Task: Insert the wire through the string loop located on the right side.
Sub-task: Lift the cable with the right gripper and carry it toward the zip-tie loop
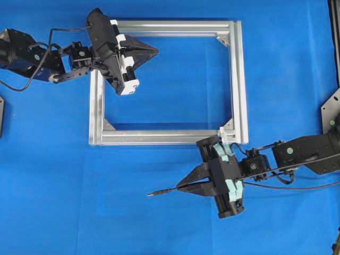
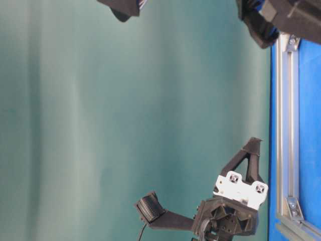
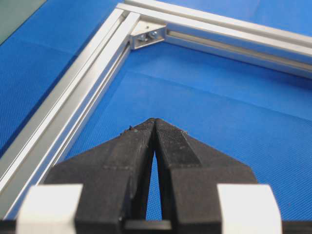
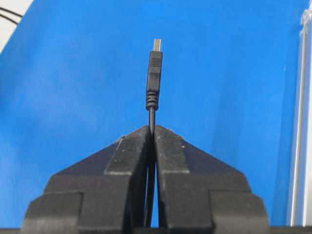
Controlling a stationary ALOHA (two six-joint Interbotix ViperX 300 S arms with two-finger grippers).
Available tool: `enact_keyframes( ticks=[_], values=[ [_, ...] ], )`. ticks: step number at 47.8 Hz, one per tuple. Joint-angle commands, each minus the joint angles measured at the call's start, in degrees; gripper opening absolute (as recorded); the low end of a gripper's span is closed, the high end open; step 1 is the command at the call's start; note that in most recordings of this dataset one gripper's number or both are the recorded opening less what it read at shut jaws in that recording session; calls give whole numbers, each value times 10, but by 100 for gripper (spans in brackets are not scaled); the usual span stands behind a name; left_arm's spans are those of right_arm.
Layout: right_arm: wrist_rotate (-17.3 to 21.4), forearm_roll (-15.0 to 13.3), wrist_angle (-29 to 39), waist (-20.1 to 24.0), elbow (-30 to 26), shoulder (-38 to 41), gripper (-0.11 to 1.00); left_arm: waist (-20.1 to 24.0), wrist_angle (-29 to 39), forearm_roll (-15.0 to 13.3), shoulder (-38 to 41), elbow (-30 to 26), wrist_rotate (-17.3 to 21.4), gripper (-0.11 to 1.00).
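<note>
a silver aluminium frame [image 1: 236, 79], a rectangle of slotted bars, lay flat on a blue cloth [image 1: 287, 58] that covered the table. small triangular corner brackets [image 1: 223, 38] sat inside its corners. behind the table hung a plain teal backdrop [image 2: 125, 110].

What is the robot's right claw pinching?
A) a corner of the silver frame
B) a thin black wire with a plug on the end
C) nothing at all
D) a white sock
B: in the right wrist view the right gripper has its jaws shut on the wire, whose plug pokes out past the tips over the blue table.
</note>
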Motion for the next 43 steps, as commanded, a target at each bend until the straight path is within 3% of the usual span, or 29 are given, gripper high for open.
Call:
enact_keyframes(
  ticks=[1, 24, 43],
  values=[
    [3, 2, -2, 2, 16, -31, -4, 1, -2, 2, -19, -4, -1, 0],
    [4, 36, 4, 24, 209, -200, -4, 1, -3, 3, -20, -5, -1, 0],
    [4, 39, 113, 24, 318, -389, -4, 1, -3, 3, -20, -5, -1, 0]
  ],
)
